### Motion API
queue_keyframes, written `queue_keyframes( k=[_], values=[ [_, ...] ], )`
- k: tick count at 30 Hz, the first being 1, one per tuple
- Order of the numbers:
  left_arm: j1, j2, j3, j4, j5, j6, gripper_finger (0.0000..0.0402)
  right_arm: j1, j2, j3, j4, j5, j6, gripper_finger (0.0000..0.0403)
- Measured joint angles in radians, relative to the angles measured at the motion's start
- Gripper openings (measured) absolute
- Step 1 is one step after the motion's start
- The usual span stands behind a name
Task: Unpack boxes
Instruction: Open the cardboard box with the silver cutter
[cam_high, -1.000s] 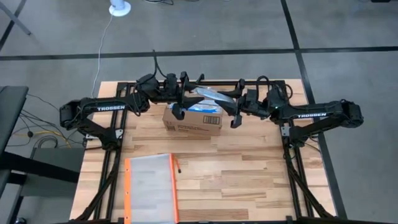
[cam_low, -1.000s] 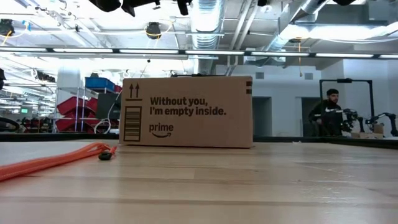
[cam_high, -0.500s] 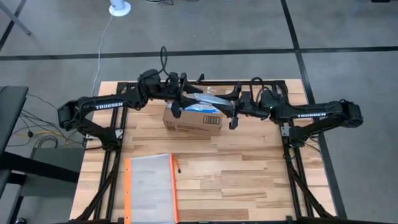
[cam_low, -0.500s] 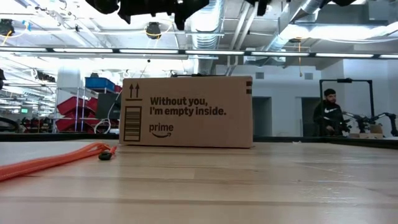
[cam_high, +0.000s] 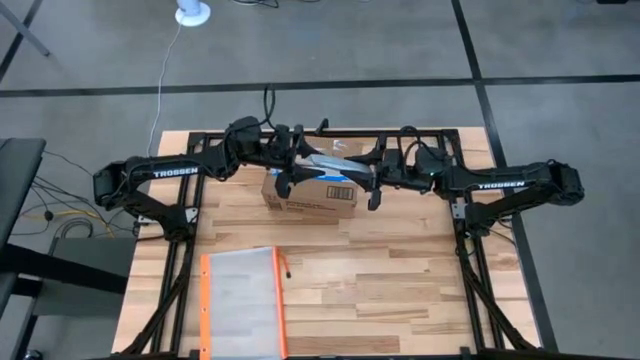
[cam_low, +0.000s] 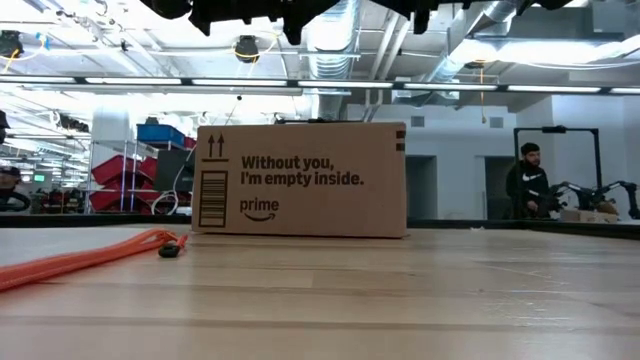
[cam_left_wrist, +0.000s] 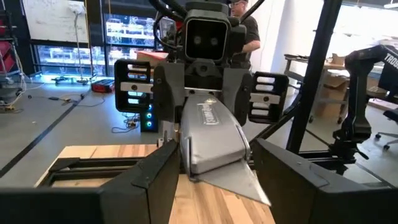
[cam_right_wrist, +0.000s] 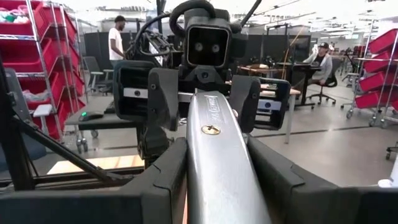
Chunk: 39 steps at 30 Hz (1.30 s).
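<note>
The brown cardboard box (cam_high: 310, 197) stands on the table's far middle, bottom down, blue-and-white tape on its top; the low view shows its printed side (cam_low: 300, 180). Above it hangs a long silvery-grey utility knife, stretched between my two grippers. My left gripper (cam_high: 292, 168) is shut on its left end and my right gripper (cam_high: 372, 182) on its right end. In each wrist view the knife (cam_left_wrist: 211, 134) (cam_right_wrist: 219, 155) runs straight away toward the other arm's gripper. My left gripper pinches the knife's left end (cam_left_wrist: 205, 168) between its two fingers, coming level from the table's left, along the knife's length. The knife is lifted clear above the box. My right gripper pinches the knife's right end (cam_right_wrist: 217, 193) between its two fingers, coming level from the table's right, along the knife. The knife spans level to the other gripper, clear of the box.
An orange-edged clear pouch (cam_high: 243, 300) lies flat at the near left of the table, its orange edge (cam_low: 90, 255) showing low in the low view. Bare wood lies at the near right. People show in the room behind.
Both arms' wrists have drawn a little closer over the box. The knife between them, which showed as a broad pale shape, now shows as a narrower grey strip, turned more on edge. The box has stayed in place.
</note>
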Motion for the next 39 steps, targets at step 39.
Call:
queue_keyframes(
  k=[39],
  values=[
    [-0.005,-0.001,0.0,-0.013,-0.057,0.052,0.0188,0.015,0.0,0.0,-0.015,-0.004,-0.012,0.0116]
  ],
)
